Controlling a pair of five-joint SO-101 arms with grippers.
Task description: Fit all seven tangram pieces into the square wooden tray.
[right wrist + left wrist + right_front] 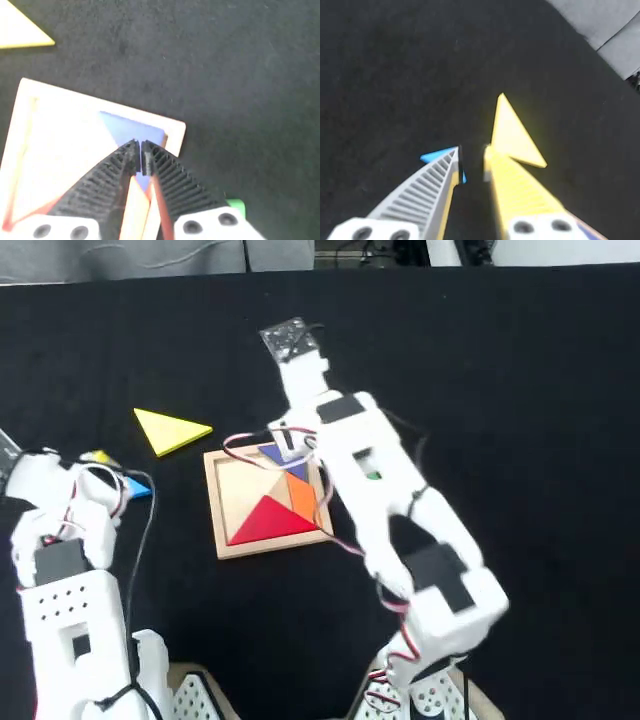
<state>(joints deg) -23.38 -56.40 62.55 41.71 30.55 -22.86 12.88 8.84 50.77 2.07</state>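
Observation:
The square wooden tray holds a red triangle, an orange piece and a blue-violet piece. My right gripper hangs over the tray's far corner. In the right wrist view it is shut, tips just above the blue-violet piece, beside the tray's rim. A large yellow triangle lies on the cloth left of the tray. My left gripper is open by a narrow gap near the yellow triangle. A small blue piece peeks from under its grey finger.
Black cloth covers the table, with free room to the right and at the back. The small blue piece lies between the left arm and the tray. A small green thing shows beside the right gripper's base; I cannot tell what it is.

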